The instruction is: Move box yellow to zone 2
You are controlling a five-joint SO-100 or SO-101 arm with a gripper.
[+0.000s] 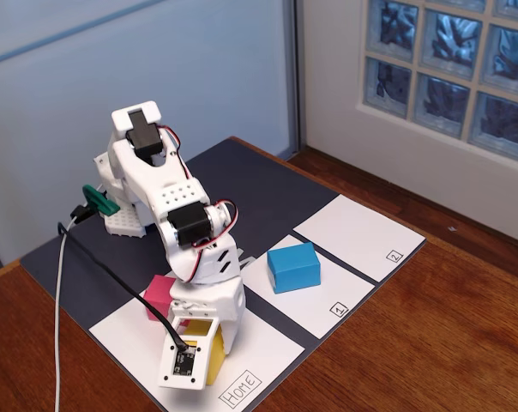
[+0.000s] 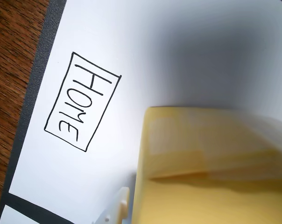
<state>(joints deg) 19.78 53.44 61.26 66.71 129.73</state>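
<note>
In the fixed view we see the white arm [image 1: 169, 215] bent forward and down over the big white Home panel [image 1: 268, 348] at the near end of the dark mat [image 1: 259, 193], its claw [image 1: 201, 352] lowered right onto the yellow box [image 1: 216, 356]. Only a strip of the box shows, at 3 o'clock of the wrist camera board, and it sits on the Home panel just at 11 o'clock of the handwritten Home label [image 1: 241, 388]. The claw's fingers stand wide, but we cannot tell whether they grip the box. A pink block [image 1: 159, 294] lies at 10 o'clock of the claw, partly behind the arm. The blue block [image 1: 293, 267] rests on the panel marked 1 [image 1: 323, 313], and zone 2 [image 1: 358, 236] lies beyond it at 2 o'clock, bare (its small boxed 2 sits at the corner nearest the wooden table [image 1: 430, 335]). In the wrist view we find the yellow box [image 2: 211, 168] filling the lower right, very close to the lens, resting on the white panel [image 2: 145, 46]. The Home label [image 2: 81, 101] lies at 9 o'clock of the box, and a white fingertip [image 2: 118, 210] shows just beside the box's lower left edge; contact cannot be judged.
</note>
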